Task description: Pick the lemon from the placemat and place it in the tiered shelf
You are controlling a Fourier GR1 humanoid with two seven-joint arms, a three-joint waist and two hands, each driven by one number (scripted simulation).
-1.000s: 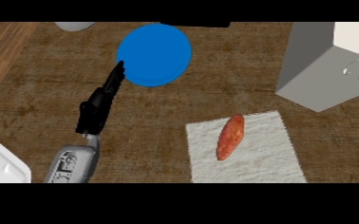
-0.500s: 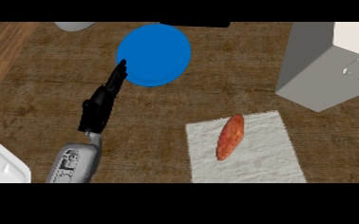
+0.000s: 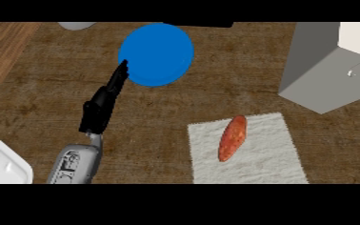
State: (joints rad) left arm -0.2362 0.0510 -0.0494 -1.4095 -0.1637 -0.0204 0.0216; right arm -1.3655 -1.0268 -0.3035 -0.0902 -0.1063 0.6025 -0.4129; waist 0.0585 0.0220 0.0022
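Observation:
An elongated orange-red item (image 3: 233, 138), where the task names a lemon, lies slanted on the pale placemat (image 3: 271, 158) at the lower right. The grey tiered shelf (image 3: 316, 69) stands at the right edge, beyond the mat. My left hand (image 3: 104, 102) is at the left, fingers straight and pointing up toward the blue plate, holding nothing. It is well left of the mat. My right hand does not show.
A round blue plate (image 3: 156, 54) sits at the top centre, its edge just by my left fingertips. A grey object (image 3: 76, 25) peeks in at the top left, and a white item (image 3: 13, 166) at the lower left corner.

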